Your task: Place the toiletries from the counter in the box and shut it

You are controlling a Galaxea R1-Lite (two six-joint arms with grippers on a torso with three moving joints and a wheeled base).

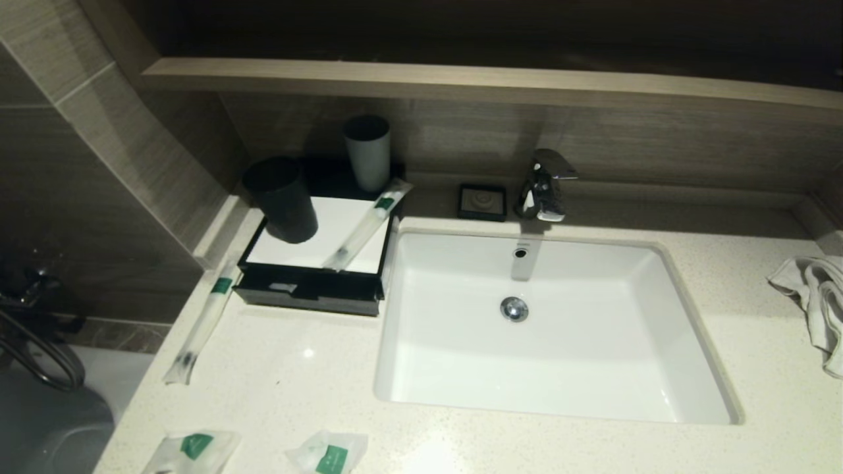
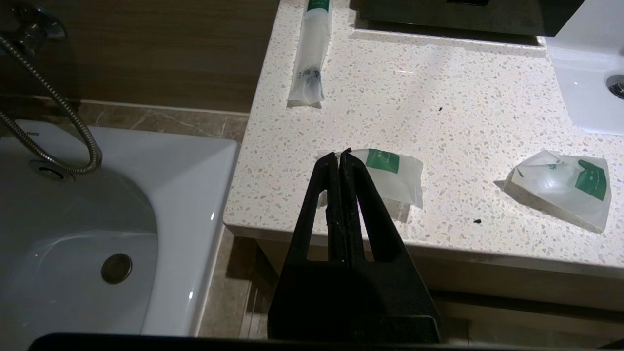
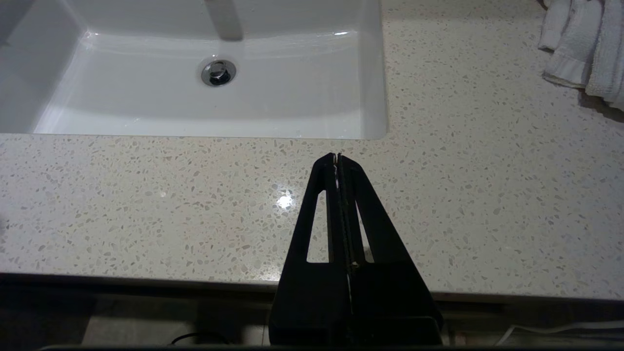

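The worktop [image 1: 593,447] carries the box [image 1: 316,263] at far left, one long packet [image 1: 365,224] across its top, another [image 1: 204,322] just left. Two pouches [image 1: 191,451] [image 1: 329,454] lie near. Left claw [image 2: 340,153] and right claw [image 3: 337,157] hang clenched, empty, off the near edge.

Speckled cream counter [image 1: 560,447], black box [image 1: 309,293] white-topped, green-banded translucent packets [image 1: 204,322]
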